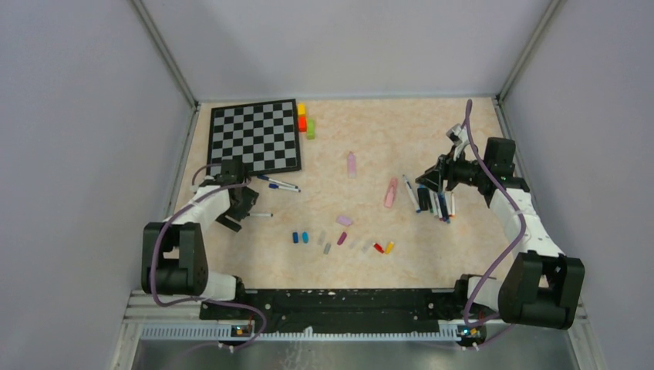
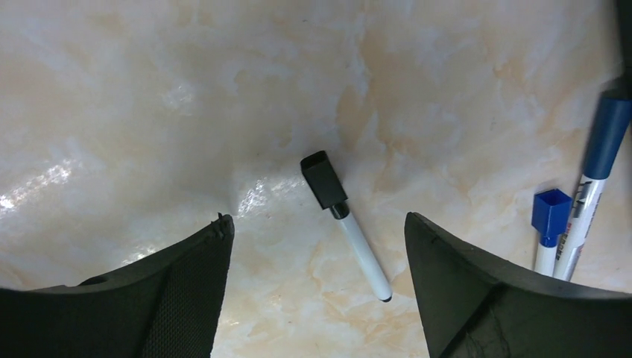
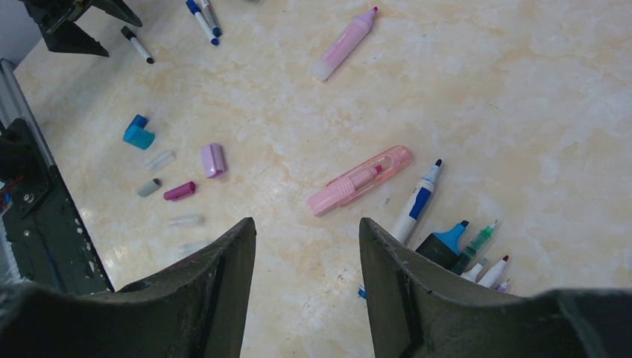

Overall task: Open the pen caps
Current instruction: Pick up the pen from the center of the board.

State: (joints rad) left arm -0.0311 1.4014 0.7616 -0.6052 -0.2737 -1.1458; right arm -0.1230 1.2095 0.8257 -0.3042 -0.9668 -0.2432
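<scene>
My left gripper [image 1: 241, 213] is open and empty, low over the table. A white pen with a black cap [image 2: 347, 226] lies between its fingers, untouched; it also shows in the top view [image 1: 261, 215]. Two blue-capped pens [image 2: 577, 216] lie to its right. My right gripper [image 1: 426, 183] is open and empty [image 3: 306, 221], above bare table beside a cluster of uncapped pens [image 3: 454, 239]. A pink highlighter [image 3: 358, 181] lies just ahead of it. Loose caps lie in a row: blue [image 1: 299, 237], grey [image 1: 327, 248], magenta [image 3: 179, 191], lilac [image 3: 213, 159], red [image 1: 378, 247], yellow [image 1: 389, 247].
A chessboard [image 1: 256, 136] lies at the back left with yellow, red and green blocks [image 1: 305, 121] beside it. A second pale pink highlighter [image 1: 352, 163] lies mid-table. Grey walls enclose the table on three sides. The arm bases sit at the near edge.
</scene>
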